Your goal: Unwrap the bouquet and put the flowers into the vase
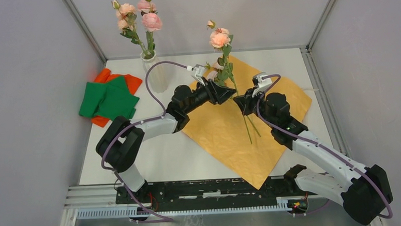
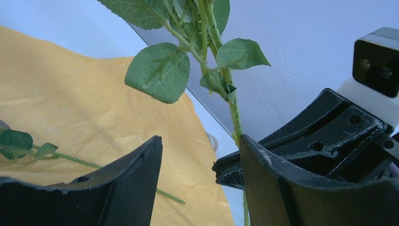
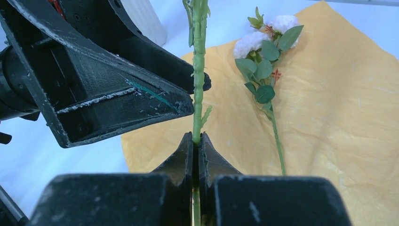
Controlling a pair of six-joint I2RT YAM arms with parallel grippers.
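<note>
The stem (image 2: 234, 112) runs off the top edge, bloom unseen; the left hand (image 3: 195, 94) hides part of the vase (image 3: 148, 21).

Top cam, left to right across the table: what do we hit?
green cloth → vase → left gripper → right gripper. Skipped: the orange paper and the held rose, which overlap the grippers.
</note>
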